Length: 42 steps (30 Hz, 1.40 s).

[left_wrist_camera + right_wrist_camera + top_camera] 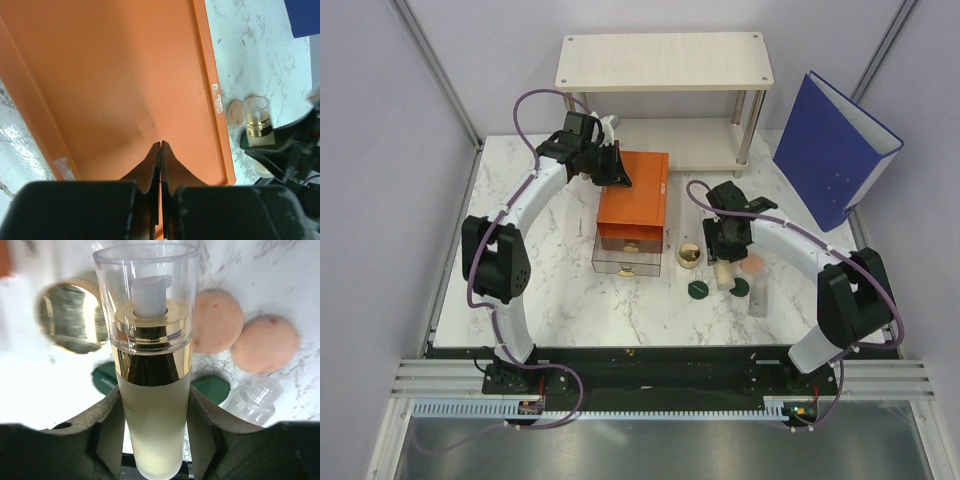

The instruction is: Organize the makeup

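Note:
My right gripper (152, 425) is shut on the cream gold-collared tube (150, 390), with a finger pressed on each side of its frosted body. Behind the tube on the marble lie the round gold compact (70, 315), two peach-pink discs (216, 320) and two dark green discs (212, 389). In the top view the tube (723, 272) sits right of the orange box, with the small clear bottle (760, 298) further right. My left gripper (161, 145) is shut on nothing, over the top of the orange box (125, 75).
The orange box of drawers (633, 200) stands mid-table with a clear drawer (628, 258) pulled out at its front. A pale wooden shelf (663, 60) stands at the back. The big blue binder (835, 145) leans at the back right.

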{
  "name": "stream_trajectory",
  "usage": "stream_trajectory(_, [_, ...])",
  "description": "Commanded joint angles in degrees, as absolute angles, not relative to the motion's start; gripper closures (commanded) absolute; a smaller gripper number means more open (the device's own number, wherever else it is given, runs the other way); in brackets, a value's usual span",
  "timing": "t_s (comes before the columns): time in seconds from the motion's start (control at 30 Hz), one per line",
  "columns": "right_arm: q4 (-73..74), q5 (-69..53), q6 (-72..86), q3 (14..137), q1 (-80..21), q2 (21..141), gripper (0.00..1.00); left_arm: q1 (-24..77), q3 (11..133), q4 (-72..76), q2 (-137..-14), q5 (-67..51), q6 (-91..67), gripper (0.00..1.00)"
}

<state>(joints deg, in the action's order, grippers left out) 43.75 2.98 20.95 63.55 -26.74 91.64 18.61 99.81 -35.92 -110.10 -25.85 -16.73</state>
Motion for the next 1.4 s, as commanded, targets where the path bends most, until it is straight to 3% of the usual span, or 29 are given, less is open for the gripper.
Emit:
stream_trajectory(0.0, [47.3,3.3,18.3,72.9,-27.2,85.8,1.0,18.5,100.0,-35.7,-109.8,-26.7,-14.4,0.98])
stream_trajectory(0.4, [45.8,4.6,8.8,87.2,-34.5,85.5,1.0,18.5,98.6,-36.1,-110.0,-26.7,-14.1,0.98])
stream_trajectory(0.77, [39.4,2.5,8.7,98.8,-42.9,94.3,1.0,18.5,98.6,-37.4,-110.6,-25.7,-13.7,0.98])
stream_trajectory(1.37, [29.6,5.5,7.6,94.5,-50.1,100.0,1.0,17.4,98.8,-40.2,-111.4,-22.9,-14.3,0.98])
